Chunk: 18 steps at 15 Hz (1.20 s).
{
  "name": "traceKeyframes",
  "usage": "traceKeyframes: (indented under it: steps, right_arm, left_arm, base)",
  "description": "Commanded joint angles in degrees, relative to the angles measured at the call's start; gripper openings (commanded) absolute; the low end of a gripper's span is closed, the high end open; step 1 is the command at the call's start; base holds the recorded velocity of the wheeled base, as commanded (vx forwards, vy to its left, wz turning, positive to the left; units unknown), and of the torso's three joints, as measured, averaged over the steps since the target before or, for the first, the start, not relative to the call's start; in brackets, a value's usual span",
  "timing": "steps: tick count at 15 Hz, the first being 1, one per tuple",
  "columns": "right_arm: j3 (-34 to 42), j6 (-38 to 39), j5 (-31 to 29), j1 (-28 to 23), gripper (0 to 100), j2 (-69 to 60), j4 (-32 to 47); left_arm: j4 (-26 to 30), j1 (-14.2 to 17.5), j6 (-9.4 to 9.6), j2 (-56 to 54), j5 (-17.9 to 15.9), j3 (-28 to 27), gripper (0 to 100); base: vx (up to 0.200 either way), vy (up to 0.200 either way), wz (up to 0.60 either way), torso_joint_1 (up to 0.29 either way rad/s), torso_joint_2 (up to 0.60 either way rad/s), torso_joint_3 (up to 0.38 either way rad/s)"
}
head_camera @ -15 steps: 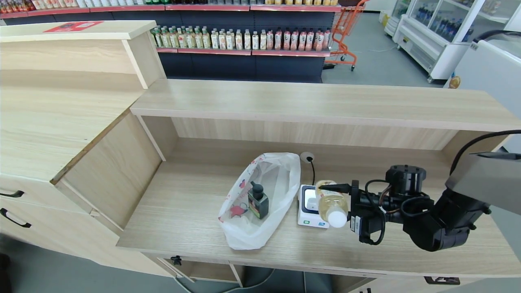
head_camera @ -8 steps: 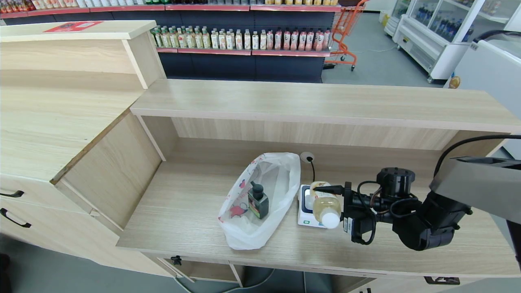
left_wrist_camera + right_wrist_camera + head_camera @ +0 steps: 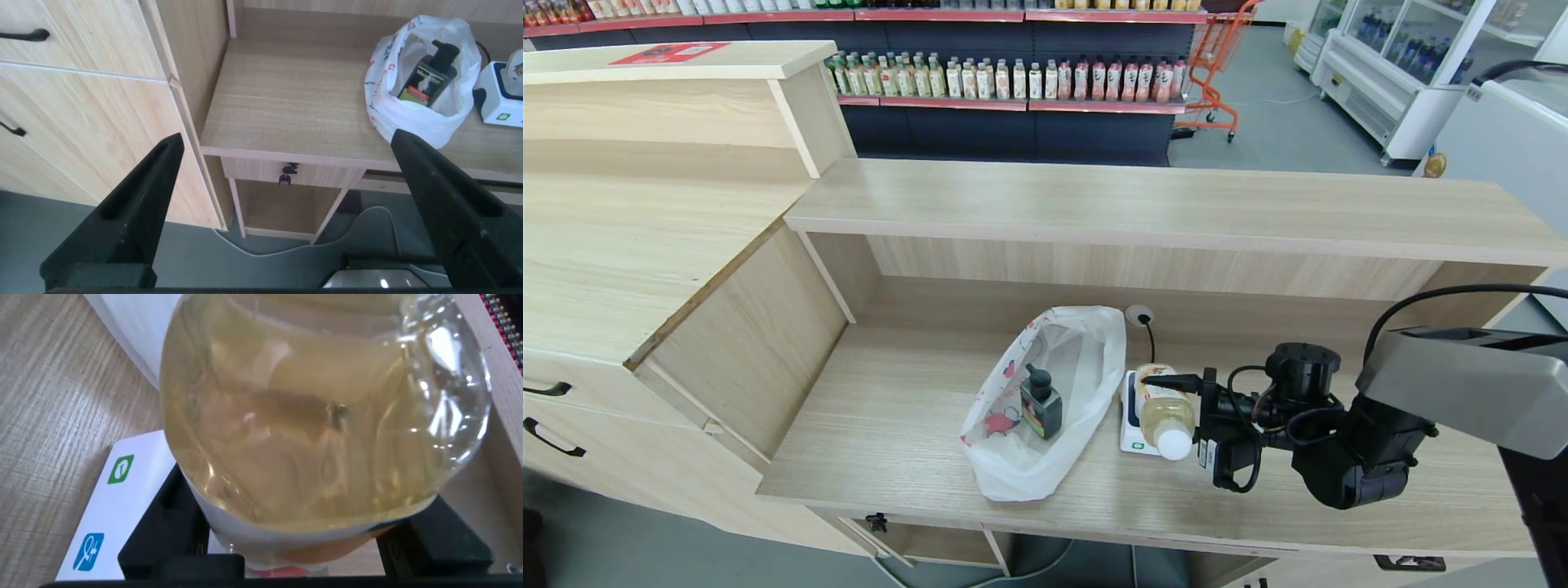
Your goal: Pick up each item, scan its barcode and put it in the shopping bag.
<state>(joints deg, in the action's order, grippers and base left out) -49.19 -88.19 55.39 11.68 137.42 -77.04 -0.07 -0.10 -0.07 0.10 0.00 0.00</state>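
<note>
Partly hidden: scanner (image 3: 1131, 431) under bottle (image 3: 1162, 402) clamped in right tool (image 3: 1178, 406)

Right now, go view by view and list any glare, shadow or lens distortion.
Head view: the wide lens bows the long edges of the counter; the light is even and shadows are faint. Right wrist view: the bottle crowds the lens, with glints on its curved wall. Left wrist view: the open left claw shows as dark silhouettes.

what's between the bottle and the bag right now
Nothing visible. The bottle in the right gripper hangs over the scanner, right beside the bag and its open mouth. The pump bottle already inside leaves room around it.
</note>
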Motion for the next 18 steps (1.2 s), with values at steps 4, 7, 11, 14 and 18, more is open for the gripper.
traceKeyframes:
  steps: [4,7,11,14,18]
  right_arm:
    - [0.06,0.12,-0.11,0.19,0,1.71,-0.83]
    - [0.23,-0.23,-0.29,0.01,0,1.71,-0.83]
    - [0.15,-0.32,-0.37,-0.25,0,2.15,-0.83]
    - [-0.03,-0.23,-0.37,-0.25,0,2.59,-0.83]
    - [-2.05,0.03,-0.37,-0.25,0,3.73,-0.83]
  left_arm:
    - [-0.01,0.01,-0.01,-0.01,0.00,0.00,100]
    - [-0.01,0.01,-0.01,0.08,0.00,0.00,100]
    - [-0.01,0.01,-0.01,-0.01,0.00,0.00,100]
    - [-0.01,0.01,-0.01,0.08,0.00,0.00,100]
    - [-0.01,0.01,-0.01,-0.01,0.00,0.00,100]
  base:
    - [0.000,0.000,0.00,0.000,0.00,0.000]
    - [0.000,0.000,0.00,0.000,0.00,0.000]
    - [0.000,0.000,0.00,0.000,0.00,0.000]
    - [0.000,0.000,0.00,0.000,0.00,0.000]
    - [0.000,0.000,0.00,0.000,0.00,0.000]
